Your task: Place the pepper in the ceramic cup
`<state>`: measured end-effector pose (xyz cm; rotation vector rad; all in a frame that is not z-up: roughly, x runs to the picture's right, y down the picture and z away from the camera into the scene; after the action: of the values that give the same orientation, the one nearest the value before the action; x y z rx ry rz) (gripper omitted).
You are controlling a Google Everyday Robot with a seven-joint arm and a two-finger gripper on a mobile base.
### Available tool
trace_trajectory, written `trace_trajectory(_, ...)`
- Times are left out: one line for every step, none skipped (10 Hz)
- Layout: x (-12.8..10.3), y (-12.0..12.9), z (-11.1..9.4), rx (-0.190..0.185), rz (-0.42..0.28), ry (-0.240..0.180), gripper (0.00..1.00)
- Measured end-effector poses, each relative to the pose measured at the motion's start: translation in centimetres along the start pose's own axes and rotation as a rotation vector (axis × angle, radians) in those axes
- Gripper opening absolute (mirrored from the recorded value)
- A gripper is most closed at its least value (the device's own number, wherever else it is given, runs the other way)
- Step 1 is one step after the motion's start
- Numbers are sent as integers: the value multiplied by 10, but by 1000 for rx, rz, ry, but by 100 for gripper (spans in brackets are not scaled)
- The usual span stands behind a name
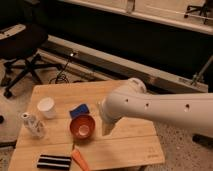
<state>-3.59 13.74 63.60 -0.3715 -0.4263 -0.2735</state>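
Observation:
The pepper (80,160) is a small orange tapered piece lying at the front edge of the wooden table (125,147), just in front of the orange bowl (82,127). The ceramic cup (46,107) is plain white and stands upright at the left of the table. My gripper (107,128) hangs from the white arm (160,107) just right of the orange bowl, well above the table. It is well right of the cup and up and right of the pepper.
A blue sponge-like object (78,110) lies behind the bowl. A whitish patterned bottle (32,125) stands at the left edge. A black striped block (53,161) lies at the front left. An office chair (22,47) stands on the floor at the left.

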Motion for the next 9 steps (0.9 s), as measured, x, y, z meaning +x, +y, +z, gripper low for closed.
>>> trace_trajectory(-17,14,6,3,-126,-23,80)
trace_trajectory(-25,22,11,7,-216,-26,80)
trace_trajectory(-30,29,15,17,-329,-15,80)
trace_trajectory(-31,33,19,32,-427,2,80)
trace_trajectory(-31,34,22,52,-529,24,80)
trace_trajectory(-32,35,24,66,-602,37,80)
trace_trajectory(-33,36,25,75,-658,47,80)
trace_trajectory(-33,36,25,78,-674,49,80)
trace_trajectory(-33,36,26,78,-677,49,80)
